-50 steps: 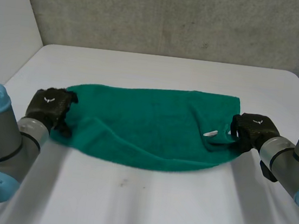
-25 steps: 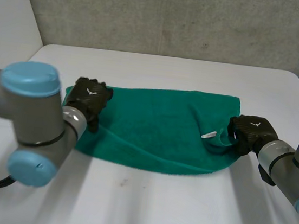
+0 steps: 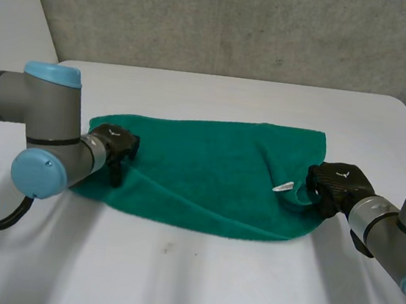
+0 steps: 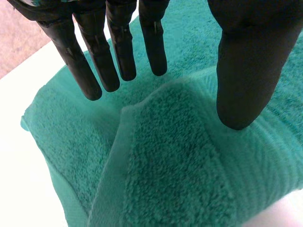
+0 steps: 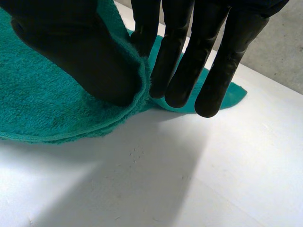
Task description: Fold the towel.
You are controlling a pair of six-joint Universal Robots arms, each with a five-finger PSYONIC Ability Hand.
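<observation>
Green towel lies rumpled mid white table. Right hand pinches towel's right edge between thumb and straight fingers. Left hand spread above raised fold at left end, gripping nothing. Risk: one-sided pull drags towel, skews fold; thin pinch slips.

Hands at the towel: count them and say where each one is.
2. The left hand is open at the towel's left end; the right hand pinches its right edge.
</observation>
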